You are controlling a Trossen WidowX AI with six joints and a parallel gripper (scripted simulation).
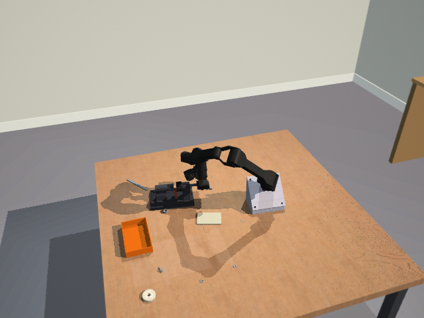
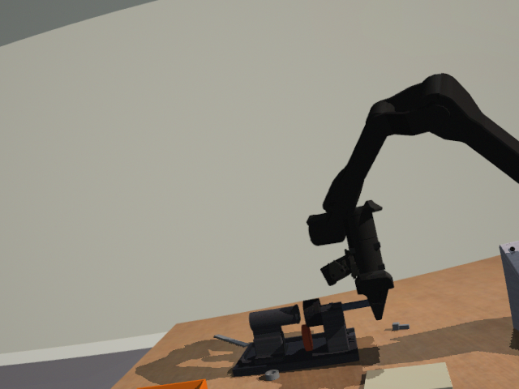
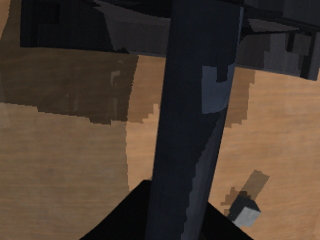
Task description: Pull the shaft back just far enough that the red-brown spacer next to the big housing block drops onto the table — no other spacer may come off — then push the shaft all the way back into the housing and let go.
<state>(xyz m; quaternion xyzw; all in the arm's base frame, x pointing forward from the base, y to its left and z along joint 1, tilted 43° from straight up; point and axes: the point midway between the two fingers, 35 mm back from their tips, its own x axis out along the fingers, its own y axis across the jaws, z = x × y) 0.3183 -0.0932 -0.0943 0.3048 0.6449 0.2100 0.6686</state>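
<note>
The shaft (image 1: 194, 185) (image 2: 356, 305) (image 3: 195, 125) sticks out of the bearing block (image 2: 336, 328). My gripper (image 1: 203, 187) (image 2: 379, 314) (image 3: 163, 191) is shut on its outer end. The red-brown spacer (image 1: 175, 193) (image 2: 306, 338) is off the shaft line and stands roughly upright, low by the fixture's dark base (image 2: 293, 368). A gap shows between the cylindrical housing (image 1: 164, 187) (image 2: 274, 318) and a dark ring-shaped part (image 2: 312, 312), which remains up at the bearing block. Whether the dark part is one spacer or more is unclear. The shaft's inner end is hidden.
A bolt (image 2: 401, 327) (image 3: 245, 215) lies behind the gripper. A nut (image 1: 165, 211) (image 2: 271, 374) lies before the fixture, and a grey rod (image 1: 136, 185) (image 2: 230, 339) behind it. An orange tray (image 1: 139, 254), cream block (image 1: 209, 218) (image 2: 409, 377) and white ring (image 1: 144, 296) stand nearer.
</note>
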